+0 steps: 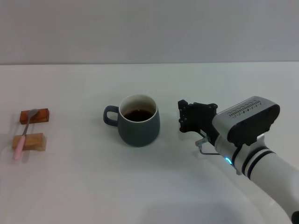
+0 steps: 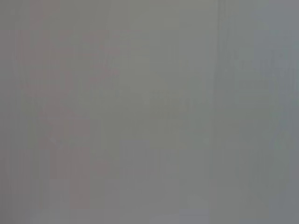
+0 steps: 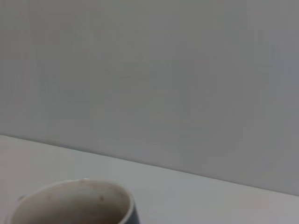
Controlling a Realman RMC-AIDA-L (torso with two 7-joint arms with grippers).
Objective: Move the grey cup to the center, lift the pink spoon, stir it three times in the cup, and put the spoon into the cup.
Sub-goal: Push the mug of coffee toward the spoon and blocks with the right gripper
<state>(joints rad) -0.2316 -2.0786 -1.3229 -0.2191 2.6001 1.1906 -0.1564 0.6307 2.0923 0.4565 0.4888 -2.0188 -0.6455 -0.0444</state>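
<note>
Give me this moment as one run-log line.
grey cup: centre, upright, dark liquid | pink spoon: on two blocks, far left | right gripper: beside cup, apart | left arm: out of view

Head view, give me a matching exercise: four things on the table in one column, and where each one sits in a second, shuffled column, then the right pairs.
Things:
1. grey cup
2. pink spoon
3. reddish-brown block
4. right end effector

Places:
A. under the spoon's metal bowl, far on the robot's left
B. middle of the table, handle toward the robot's left
C. just off the cup's right side, apart from it
D. lying across both small blocks

Pairs: 1-B, 2-D, 3-A, 4-C
</note>
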